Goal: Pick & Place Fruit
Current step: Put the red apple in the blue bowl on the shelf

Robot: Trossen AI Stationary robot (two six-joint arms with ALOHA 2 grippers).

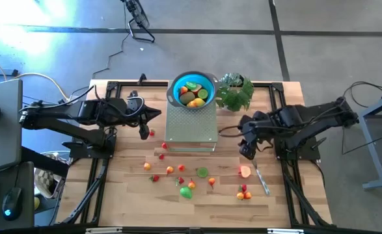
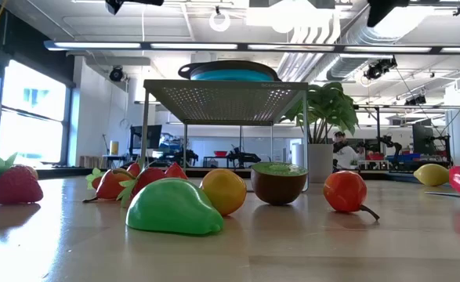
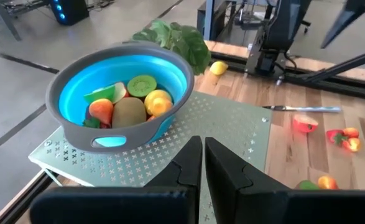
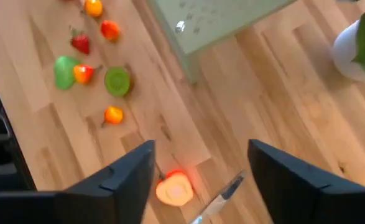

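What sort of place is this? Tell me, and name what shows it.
Probably a robotics lab or workshop: two arms mounted at a wooden table with toy fruit, exposed ceiling ducts, and workbenches with equipment in the open room behind.

Looked like a robotics lab: exposed ceiling ducts (image 2: pixel 324 35), concrete floor (image 1: pixel 321 52), monitors and workbenches (image 2: pixel 418 153) stretched out behind the table (image 1: pixel 132 195).

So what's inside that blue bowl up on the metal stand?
The blue bowl holds toy fruit: a brown kiwi, a green kiwi half, a green slice and yellow-orange pieces. Anything lying underneath those is covered.
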